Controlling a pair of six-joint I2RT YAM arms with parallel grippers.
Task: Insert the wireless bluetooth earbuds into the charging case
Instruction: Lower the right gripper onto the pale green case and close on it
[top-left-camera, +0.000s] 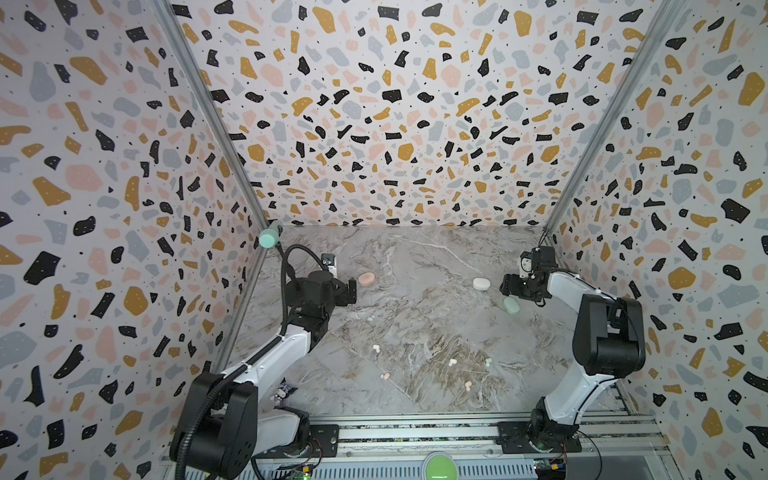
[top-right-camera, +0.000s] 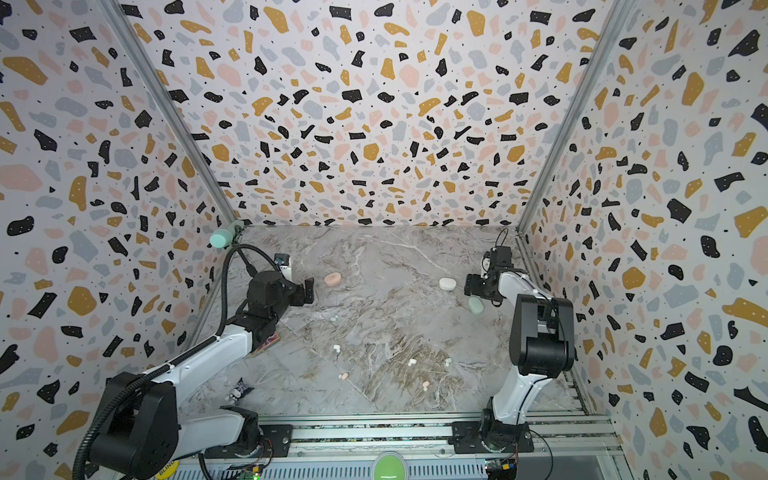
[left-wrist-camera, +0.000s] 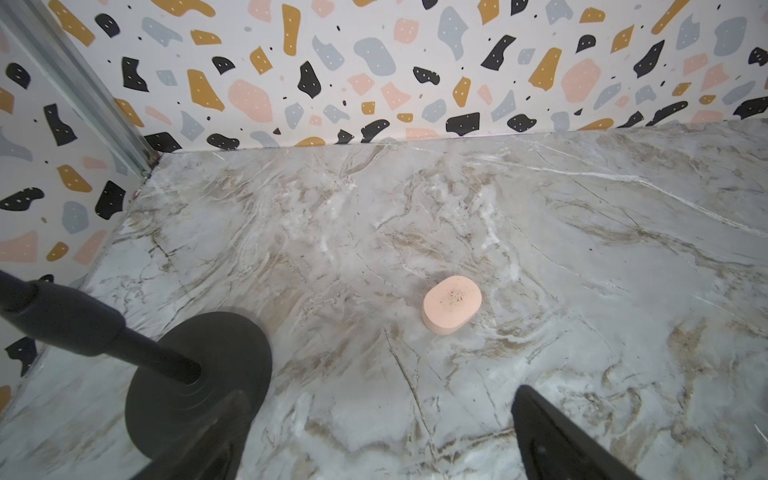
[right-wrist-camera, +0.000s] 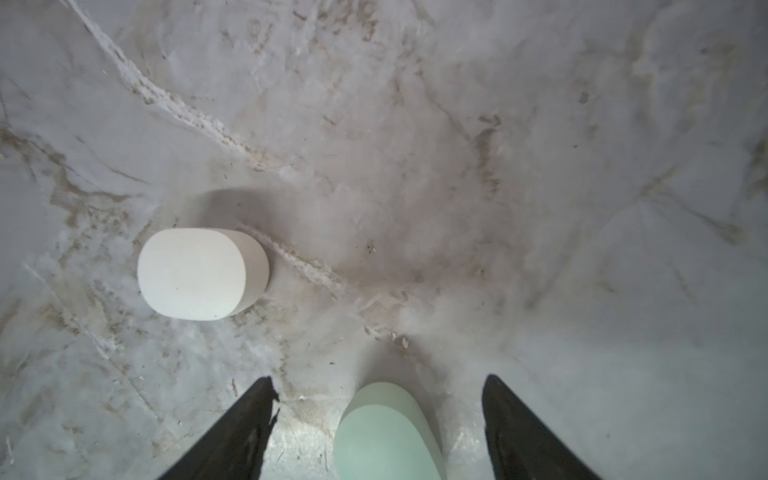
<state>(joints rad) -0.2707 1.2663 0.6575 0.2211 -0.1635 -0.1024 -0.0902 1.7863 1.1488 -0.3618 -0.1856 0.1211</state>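
Note:
Three closed oval charging cases lie on the marble table in both top views: pink (top-left-camera: 366, 279), white (top-left-camera: 481, 283) and mint (top-left-camera: 511, 305). Several tiny earbuds lie loose nearer the front, among them a white one (top-left-camera: 376, 347), a mint one (top-left-camera: 488, 361) and a pink one (top-left-camera: 385, 376). My right gripper (right-wrist-camera: 378, 381) is open and straddles the mint case (right-wrist-camera: 386, 432), with a gap on each side; the white case (right-wrist-camera: 199, 274) lies beyond it. My left gripper (left-wrist-camera: 374, 415) is open and empty, a short way from the pink case (left-wrist-camera: 452, 303).
Patterned walls close in the table on three sides. A mint cylinder (top-left-camera: 268, 237) hangs at the back left corner post. A green button (top-left-camera: 439, 467) sits on the front rail. A black disc with a pole (left-wrist-camera: 199, 374) hides part of the left wrist view.

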